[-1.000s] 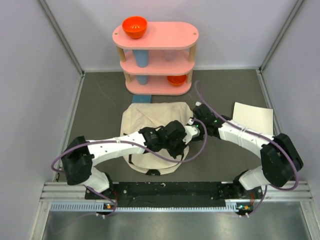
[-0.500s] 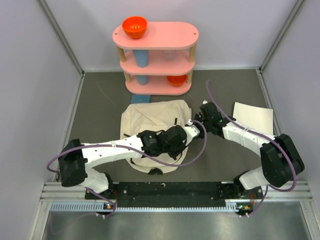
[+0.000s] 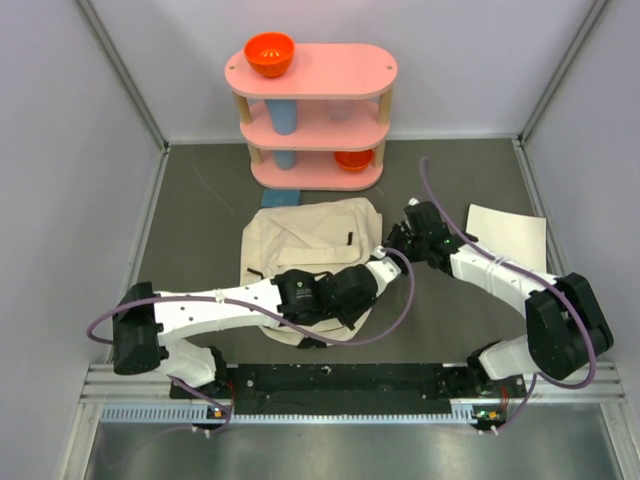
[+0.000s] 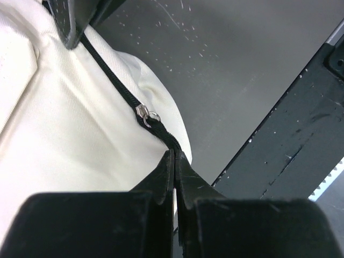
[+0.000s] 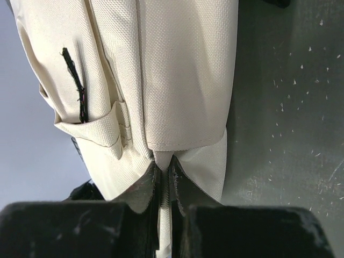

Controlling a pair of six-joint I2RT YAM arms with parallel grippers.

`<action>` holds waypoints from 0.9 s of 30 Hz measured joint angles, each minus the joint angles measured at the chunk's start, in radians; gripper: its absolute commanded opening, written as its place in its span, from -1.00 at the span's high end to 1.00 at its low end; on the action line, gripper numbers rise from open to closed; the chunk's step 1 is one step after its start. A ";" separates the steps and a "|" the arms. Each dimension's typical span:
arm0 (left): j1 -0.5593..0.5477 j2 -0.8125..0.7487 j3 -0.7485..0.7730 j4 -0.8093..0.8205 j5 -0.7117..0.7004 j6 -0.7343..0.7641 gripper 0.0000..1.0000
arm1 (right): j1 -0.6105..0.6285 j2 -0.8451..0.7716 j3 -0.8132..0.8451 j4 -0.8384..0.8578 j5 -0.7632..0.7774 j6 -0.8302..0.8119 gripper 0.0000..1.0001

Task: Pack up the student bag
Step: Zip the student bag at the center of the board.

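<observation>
The student bag (image 3: 305,235) is seen lying flat on the grey table (image 3: 200,230), just in front of the pink shelf (image 3: 312,72), with its far edge near the lowest board of the shelf. A small blue flat thing (image 3: 283,198) is partly covered between the shelf and the bag.

The left gripper (image 4: 174,156) is found at the edge of the bag that is farthest from the shelf. Its jaws are pressed together, and a black strap (image 4: 110,80) of the bag is pinched between the tips. On this strap, a little before the tips, a silver zipper slider (image 4: 142,113) is seen. The cream cloth of the bag (image 4: 70,140) is lifted a little here, and the black rail (image 4: 290,145) of the arm bases is close behind it.

The right gripper (image 5: 163,164) is placed at the right side of the bag, in front of the right end of the shelf. Its jaws are closed on a fold of the cream cloth (image 5: 177,70), so that the fold is squeezed between the two tips.

On the top board of the shelf an orange bowl (image 3: 269,53) is standing. A blue cup (image 3: 284,117) is kept on the middle board. A white sheet (image 3: 510,235) is lying in front of the shelf and to its right, apart from the bag.
</observation>
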 measured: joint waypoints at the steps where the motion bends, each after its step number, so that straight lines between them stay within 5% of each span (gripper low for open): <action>1: -0.009 0.000 0.000 -0.008 -0.015 -0.011 1.00 | -0.002 0.000 0.000 0.000 -0.002 0.000 1.00; 13: -0.120 -0.089 -0.040 -0.237 0.002 -0.151 1.00 | -0.107 0.002 0.000 0.119 0.110 -0.002 0.98; 15: -0.119 -0.089 -0.040 -0.234 0.002 -0.168 1.00 | -0.113 0.002 -0.001 0.136 0.121 -0.010 0.55; 16: -0.118 -0.089 -0.040 -0.232 -0.005 -0.180 0.75 | -0.114 0.000 -0.008 0.150 0.122 -0.013 0.38; 17: -0.114 -0.089 -0.041 -0.223 -0.012 -0.195 0.54 | -0.114 -0.004 -0.019 0.159 0.124 -0.020 -0.12; 20: -0.095 -0.094 -0.058 -0.160 -0.018 -0.241 -0.37 | -0.119 -0.050 -0.059 0.157 0.153 -0.047 -0.63; 23: -0.047 -0.132 -0.132 -0.059 -0.011 -0.312 -0.66 | -0.121 -0.116 -0.065 0.108 0.216 -0.102 -0.69; 27: 0.047 -0.206 -0.230 0.011 -0.003 -0.359 -0.68 | -0.145 -0.226 -0.067 0.061 0.269 -0.161 -0.67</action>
